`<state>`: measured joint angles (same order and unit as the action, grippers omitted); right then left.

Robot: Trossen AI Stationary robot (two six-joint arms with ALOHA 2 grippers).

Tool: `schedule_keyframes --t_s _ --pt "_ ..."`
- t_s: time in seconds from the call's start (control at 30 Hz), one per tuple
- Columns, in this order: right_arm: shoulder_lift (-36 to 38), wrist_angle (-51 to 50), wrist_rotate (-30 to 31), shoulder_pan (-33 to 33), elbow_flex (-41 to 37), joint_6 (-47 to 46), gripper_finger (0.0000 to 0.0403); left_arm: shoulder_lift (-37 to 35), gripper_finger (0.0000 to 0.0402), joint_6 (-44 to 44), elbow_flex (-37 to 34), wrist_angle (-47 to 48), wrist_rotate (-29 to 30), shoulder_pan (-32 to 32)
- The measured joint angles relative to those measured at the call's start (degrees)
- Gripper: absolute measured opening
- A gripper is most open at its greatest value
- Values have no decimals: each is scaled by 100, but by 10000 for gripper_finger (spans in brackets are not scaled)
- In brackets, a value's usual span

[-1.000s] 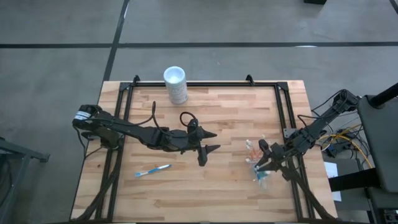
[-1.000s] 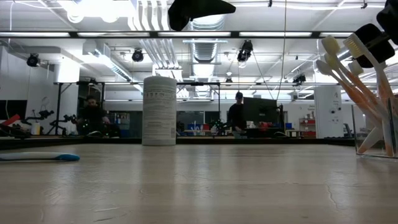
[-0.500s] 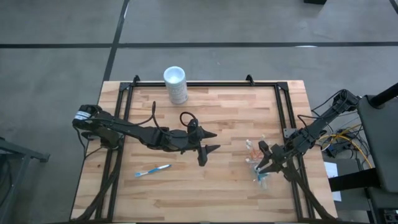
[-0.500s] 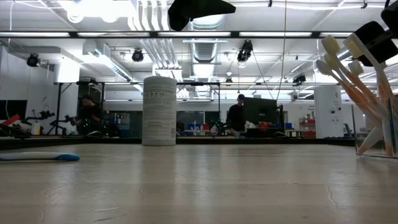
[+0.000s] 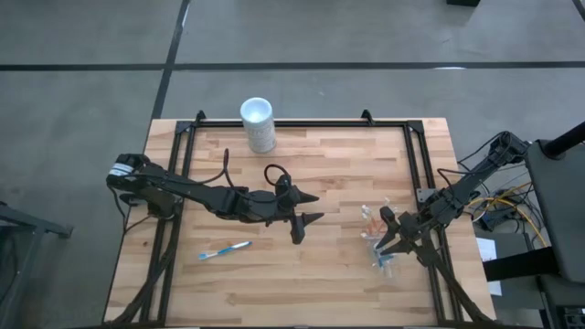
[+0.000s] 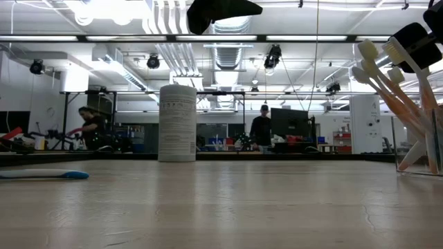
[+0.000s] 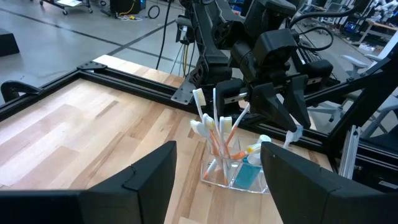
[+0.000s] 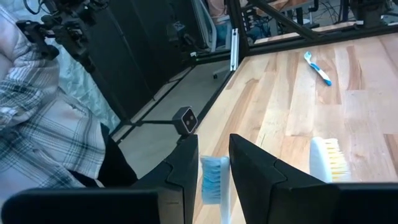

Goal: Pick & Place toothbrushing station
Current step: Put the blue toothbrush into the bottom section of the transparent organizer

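The see-through plastic cup (image 7: 219, 173) stands on the table's right side, with several orange-and-white toothbrushes (image 7: 217, 127) leaning in it, heads up. My right gripper (image 5: 382, 239) hovers at the cup's right side, shut on a blue-bristled toothbrush (image 8: 213, 177). Another blue-and-white toothbrush (image 5: 224, 249) lies flat on the table at the near left. My left gripper (image 5: 309, 217) hangs open over the table's middle, above the wood, pointing at the cup and holding nothing. My right gripper has the blue-bristled toothbrush between its two fingers; its bristled head (image 8: 213, 174) shows in the gap between them. The fingers reach nearly level from the table's right side. The handle's lower end is out of sight.
A tall opaque white cup (image 5: 257, 123) stands at the far edge, left of centre. A black metal frame (image 5: 292, 125) runs along the table's edges. The wood between the two grippers and along the near edge is bare. People move in the room behind.
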<state>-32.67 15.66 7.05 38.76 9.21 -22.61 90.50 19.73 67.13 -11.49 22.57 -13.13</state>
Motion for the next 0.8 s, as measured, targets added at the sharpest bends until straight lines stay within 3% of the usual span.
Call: schedule_keyframes --t_s 0.6,0.8 --pt "1 52 214 -2 0 -93 146 0 239 0 0 0 -2 0" --pt "2 441 249 -2 4 88 144 0 239 0 0 0 -2 0"
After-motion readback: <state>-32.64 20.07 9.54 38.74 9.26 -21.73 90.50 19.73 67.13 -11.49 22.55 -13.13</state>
